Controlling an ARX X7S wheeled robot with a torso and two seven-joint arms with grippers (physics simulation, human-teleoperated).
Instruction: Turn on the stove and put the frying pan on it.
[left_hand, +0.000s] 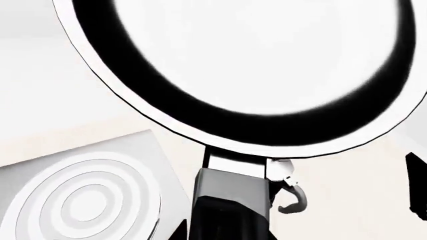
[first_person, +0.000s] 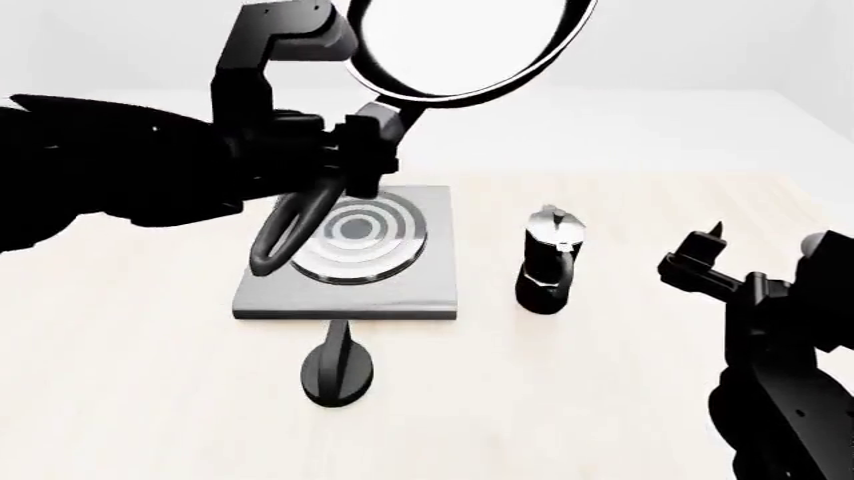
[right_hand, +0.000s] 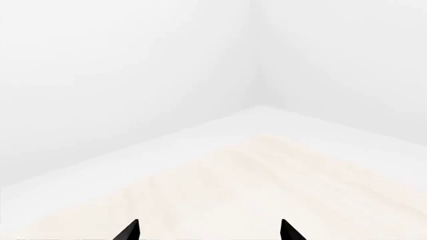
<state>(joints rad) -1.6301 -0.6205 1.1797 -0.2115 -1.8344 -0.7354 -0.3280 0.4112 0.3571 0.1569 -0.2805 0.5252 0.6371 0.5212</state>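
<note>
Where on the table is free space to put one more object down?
Bare tabletop lies nearer the robot than the stove, left of the black knob. Another free patch lies between the moka pot and the right claw. The middle is crowded: the left claw holds the frying pan above the stove.

Lighting: bright, even, diffuse; source indeterminate. Shadows: none cast on the pale bench (first_person: 601, 400). Exposure: whites near blown-out, frying pan (left_hand: 267, 55) interior featureless. Dark arms lack detail. Focus: sharp renders, no edge distortion.
</note>
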